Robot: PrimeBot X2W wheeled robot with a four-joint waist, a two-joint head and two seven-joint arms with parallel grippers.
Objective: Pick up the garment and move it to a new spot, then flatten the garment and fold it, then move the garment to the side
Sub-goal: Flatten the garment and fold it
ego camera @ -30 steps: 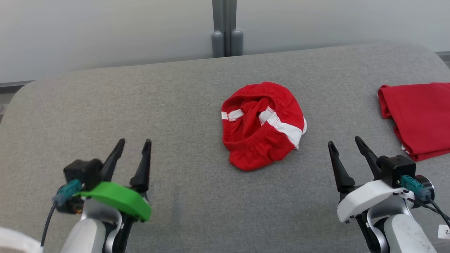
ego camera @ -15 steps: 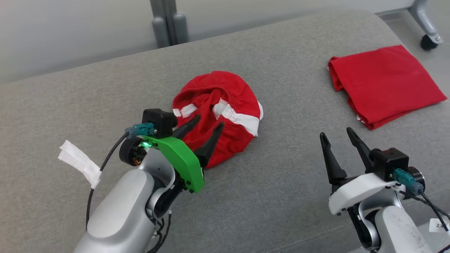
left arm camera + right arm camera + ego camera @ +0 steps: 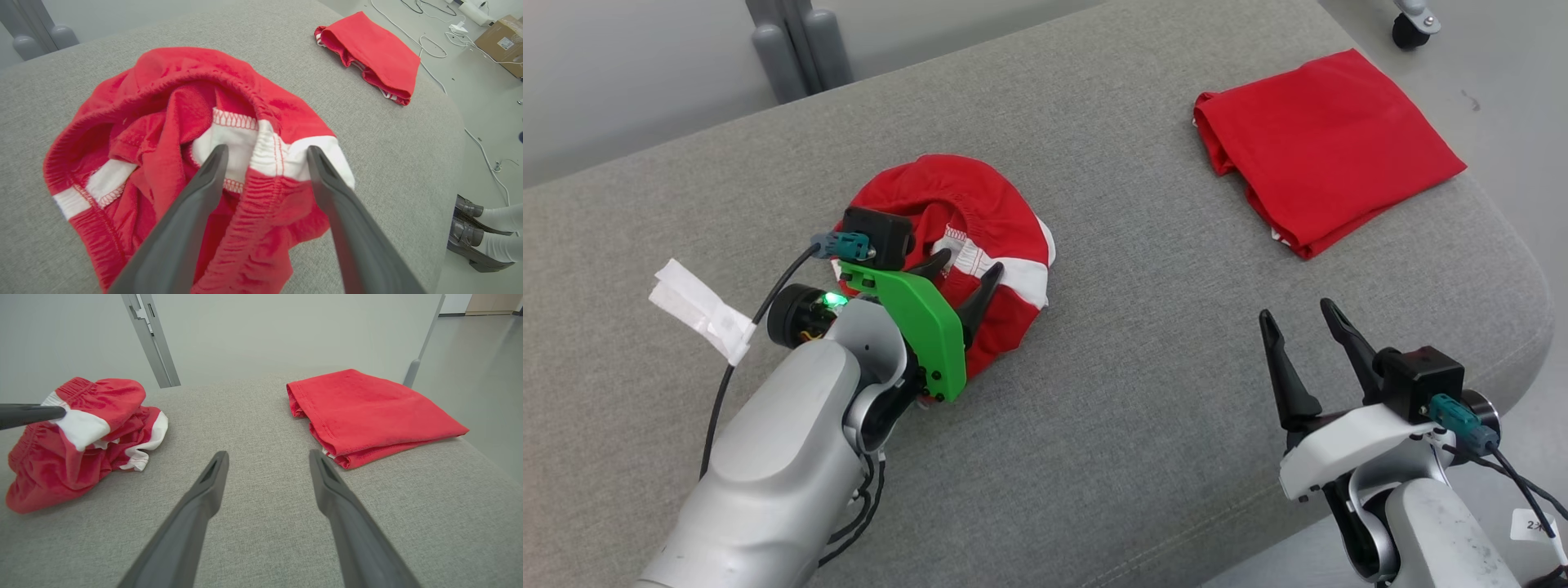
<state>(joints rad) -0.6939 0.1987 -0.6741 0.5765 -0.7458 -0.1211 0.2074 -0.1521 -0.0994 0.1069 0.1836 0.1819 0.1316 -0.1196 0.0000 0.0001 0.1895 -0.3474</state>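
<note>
L gripper, jaws wide, sat right over crumpled garment, waistband btwn the jaws. R gripper, also wide & empty, hung well apart to garment's right.

1. Looks like a robotics lab or test room, not a home.
2. Loose cables and a cardboard box lie on the bare floor, off to the right beyond the left gripper.
3. Grey partition post and plain wall stand ahead of the right gripper.
</note>
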